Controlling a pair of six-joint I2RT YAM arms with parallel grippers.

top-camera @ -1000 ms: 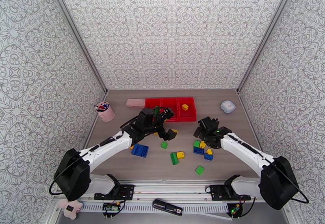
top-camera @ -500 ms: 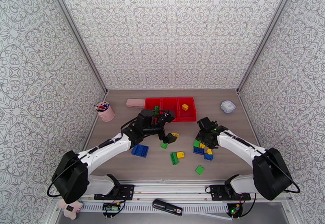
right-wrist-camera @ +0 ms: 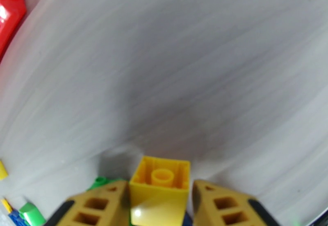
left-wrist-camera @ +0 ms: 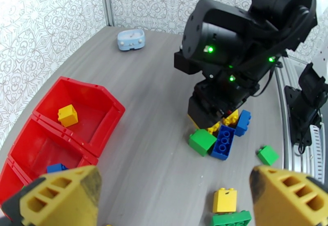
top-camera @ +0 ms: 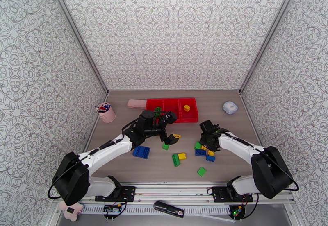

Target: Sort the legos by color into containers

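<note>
R gripper (right-wrist-camera: 160,196) is pinching a yellow brick (right-wrist-camera: 162,179) in the pile right of table (top-camera: 135,169) centre, jaws narrow on its sides; green brick (left-wrist-camera: 202,141) & blue brick (left-wrist-camera: 223,142) are crowding it; L gripper (left-wrist-camera: 176,200) is hanging wide, empty, near red bins (left-wrist-camera: 104,102) by the far edge; white box (top-camera: 230,107) is sitting at the far-right corner.

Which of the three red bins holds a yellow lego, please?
The right-end bin, the one nearest the small white box; a yellow lego sits on its floor.
</note>
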